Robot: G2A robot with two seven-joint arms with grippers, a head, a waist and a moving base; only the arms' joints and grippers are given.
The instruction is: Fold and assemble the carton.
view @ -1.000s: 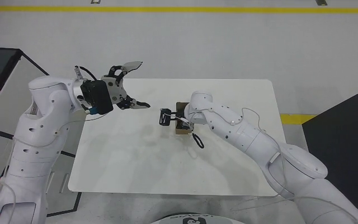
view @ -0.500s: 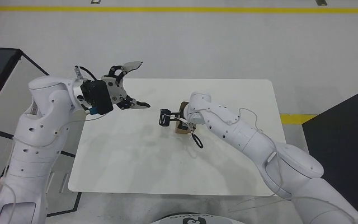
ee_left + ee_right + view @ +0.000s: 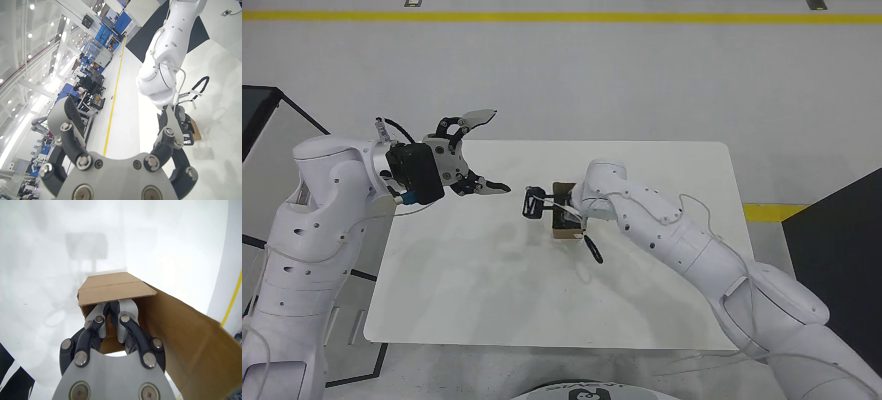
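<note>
Jaws of the left gripper [image 3: 497,150] stand wide and empty over the table's [image 3: 462,290] left edge, well apart from the carton [image 3: 179,328]. The carton sits mid-table, partly folded. The right gripper [image 3: 112,308] reaches inside it beneath a flap, fingers drawn together. Risk: the unbraced carton may slide or tip under pressure, and the flap may spring back.

Small brown cardboard carton [image 3: 566,234] [image 3: 189,336] (one flap folded over) near the middle of the table [image 3: 662,300]
</note>
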